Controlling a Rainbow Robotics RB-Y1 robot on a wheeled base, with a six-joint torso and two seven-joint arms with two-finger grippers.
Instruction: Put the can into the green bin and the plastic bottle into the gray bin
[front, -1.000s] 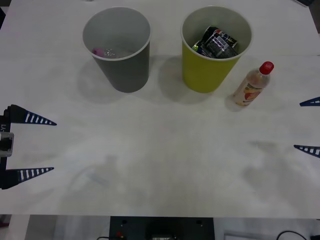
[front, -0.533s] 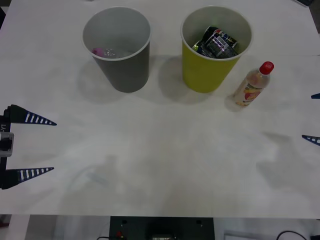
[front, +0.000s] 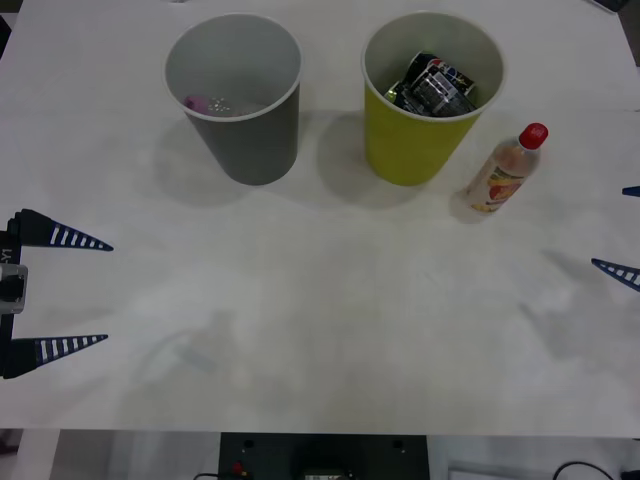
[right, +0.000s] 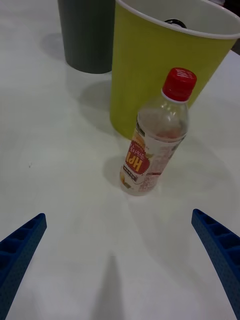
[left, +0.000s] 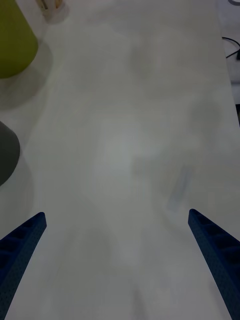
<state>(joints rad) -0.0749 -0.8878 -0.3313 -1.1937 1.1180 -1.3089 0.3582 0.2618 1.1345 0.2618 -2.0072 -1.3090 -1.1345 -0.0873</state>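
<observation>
Right gripper (right: 120, 270) spread, half cut off, left gripper (front: 75, 292) spread — plastic bottle (right: 155, 137) free.

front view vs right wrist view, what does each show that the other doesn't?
Front view alone: inside the green bin, a dark crushed can; a pink-capped item in the gray bin; the left gripper open at the table's left edge.
Right wrist view alone: the label lettering on the plastic bottle.
Both: bottle upright beside the green bin, gray bin beyond, right gripper open short of the bottle.

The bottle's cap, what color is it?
Red; the plastic bottle shows it best in the right wrist view.
</observation>
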